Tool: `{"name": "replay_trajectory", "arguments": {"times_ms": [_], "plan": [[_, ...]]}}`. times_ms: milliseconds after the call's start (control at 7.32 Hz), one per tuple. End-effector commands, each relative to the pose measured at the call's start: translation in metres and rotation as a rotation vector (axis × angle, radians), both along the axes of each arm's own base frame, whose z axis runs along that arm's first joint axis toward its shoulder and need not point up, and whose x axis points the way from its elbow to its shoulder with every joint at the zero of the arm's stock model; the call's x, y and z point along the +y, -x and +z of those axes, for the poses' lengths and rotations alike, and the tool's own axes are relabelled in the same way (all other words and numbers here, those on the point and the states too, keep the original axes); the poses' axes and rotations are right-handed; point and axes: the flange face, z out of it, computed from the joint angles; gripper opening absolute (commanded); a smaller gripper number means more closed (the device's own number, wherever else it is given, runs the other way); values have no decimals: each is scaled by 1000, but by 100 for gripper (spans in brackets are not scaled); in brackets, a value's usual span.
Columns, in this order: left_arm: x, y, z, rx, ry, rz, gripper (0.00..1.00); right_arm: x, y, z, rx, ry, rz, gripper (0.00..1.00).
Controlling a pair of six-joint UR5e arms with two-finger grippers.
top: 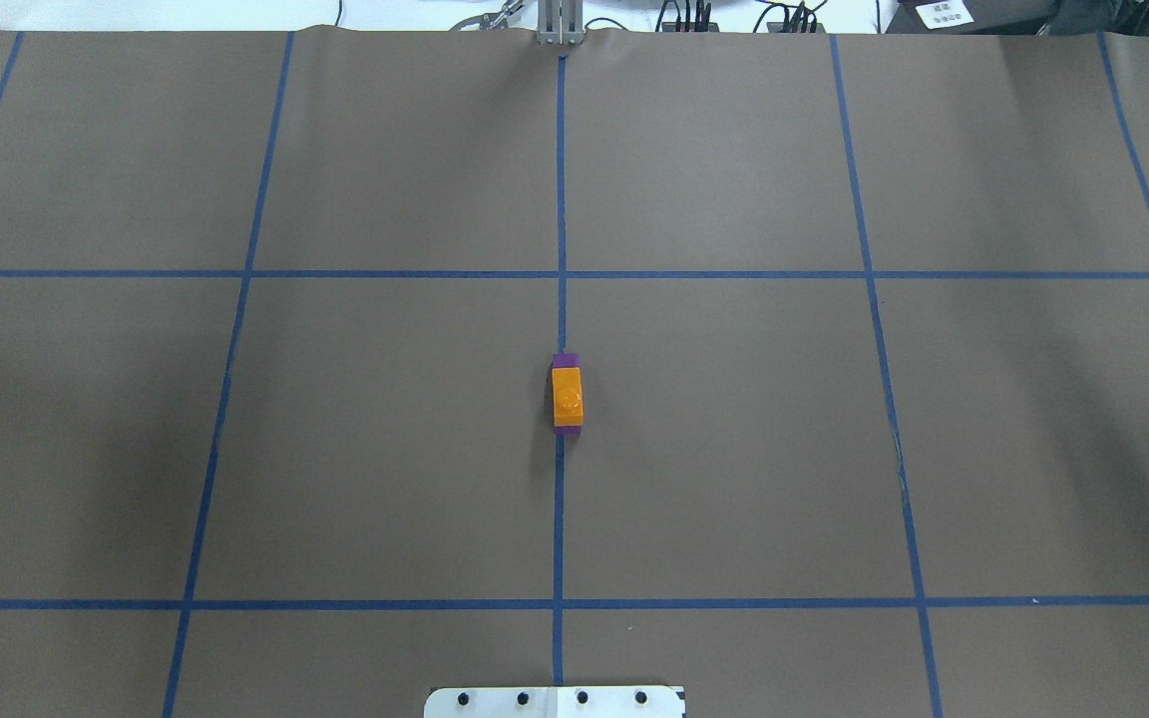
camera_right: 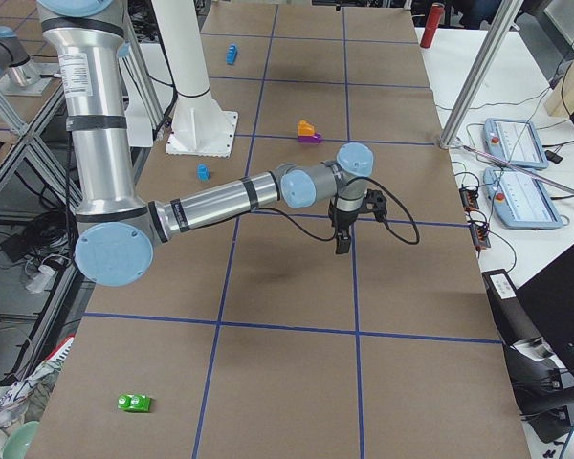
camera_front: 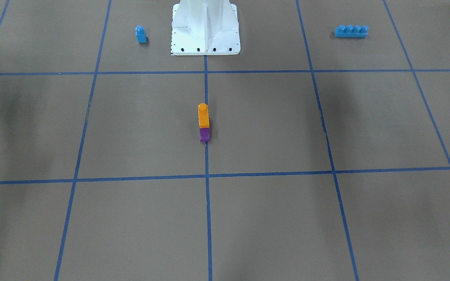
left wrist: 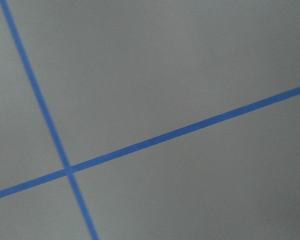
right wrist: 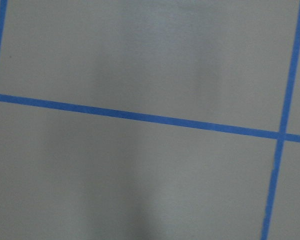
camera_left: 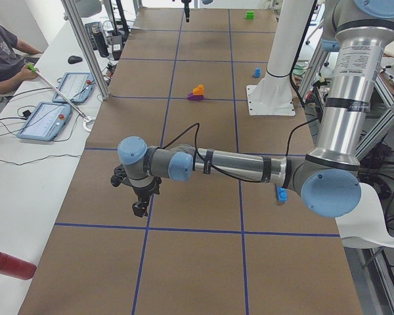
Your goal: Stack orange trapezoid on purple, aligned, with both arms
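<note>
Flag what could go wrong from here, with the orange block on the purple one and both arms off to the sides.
1. Alignment: from overhead, the purple peeks out past both ends of the orange trapezoid. That may be slope or perspective, but a small offset cannot be ruled out.
2. Knock-over: the stack stands free and narrow. The left gripper and right gripper hang high over the table, but a low sweep through the middle could topple it.

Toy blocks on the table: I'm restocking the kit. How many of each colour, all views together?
Orange: 1, glossy orange sloped plastic block
Purple: 1, glossy purple plastic block beneath it
Blue: 2, small blue one-stud plastic block and long blue four-stud plastic brick
Green: 1, small green plastic block
Total: 5
</note>
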Motion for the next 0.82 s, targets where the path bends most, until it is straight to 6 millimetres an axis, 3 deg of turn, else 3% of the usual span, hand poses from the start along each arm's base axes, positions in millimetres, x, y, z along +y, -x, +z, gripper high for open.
{"name": "replay_trajectory", "arguments": {"times_ms": [0,273,683], "plan": [[2,7,20,23,52,-12,100,5,-48,51,7,11,-13,100],[-10,16,7,56,107,-64,100,7,-50,66,8,20,-35,100],[-3,23,14,60,111,-78,100,7,-50,64,11,12,-28,100]]}}
